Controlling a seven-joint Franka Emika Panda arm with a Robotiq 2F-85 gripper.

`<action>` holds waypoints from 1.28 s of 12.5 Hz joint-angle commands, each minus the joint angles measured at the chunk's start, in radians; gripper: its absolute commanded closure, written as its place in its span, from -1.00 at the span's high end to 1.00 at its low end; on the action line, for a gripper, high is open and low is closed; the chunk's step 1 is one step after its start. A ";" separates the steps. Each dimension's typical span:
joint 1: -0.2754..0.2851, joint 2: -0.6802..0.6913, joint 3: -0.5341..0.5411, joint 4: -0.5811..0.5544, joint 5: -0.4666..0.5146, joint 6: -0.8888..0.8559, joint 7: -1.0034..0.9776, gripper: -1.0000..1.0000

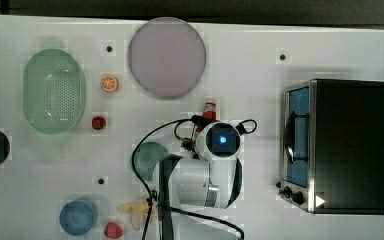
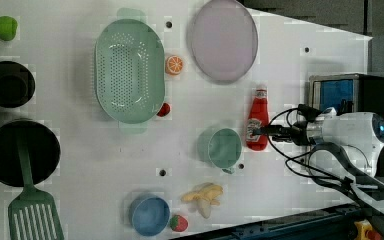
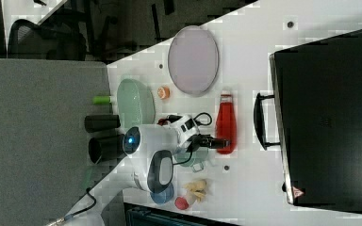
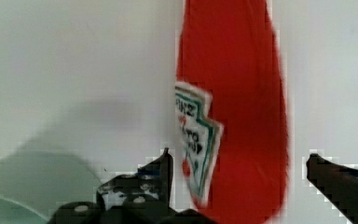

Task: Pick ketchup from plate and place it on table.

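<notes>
Close in, from the wrist view, the ketchup (image 4: 235, 107) is lying on the white table (image 4: 74, 70), its red body running lengthwise away from the camera and its label facing off to one side. The gripper (image 4: 240, 172) is standing with its dark fingers (image 4: 161, 177) spread wide on either side of the bottle, one showing a clear gap and neither visibly pressing on it; the far fingertip is cut off at the frame's edge.

In the left view the ketchup (image 2: 257, 120) is lying flat, its long axis running up the frame with the white cap toward the plate (image 2: 223, 40), off the plate and just short of its rim. A teal cup (image 2: 224, 147) is sitting just beside it on the left view's left. The arm is reaching in from the left view's right, its gripper (image 2: 267, 131) level with the bottle's lower half.

In the top view the wrist is covering most of the ketchup (image 1: 209, 110), leaving the capped end showing below the plate (image 1: 167, 56).
</notes>
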 commanded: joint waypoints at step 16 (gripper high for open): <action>0.000 -0.543 0.025 0.446 -0.007 -0.916 0.654 1.00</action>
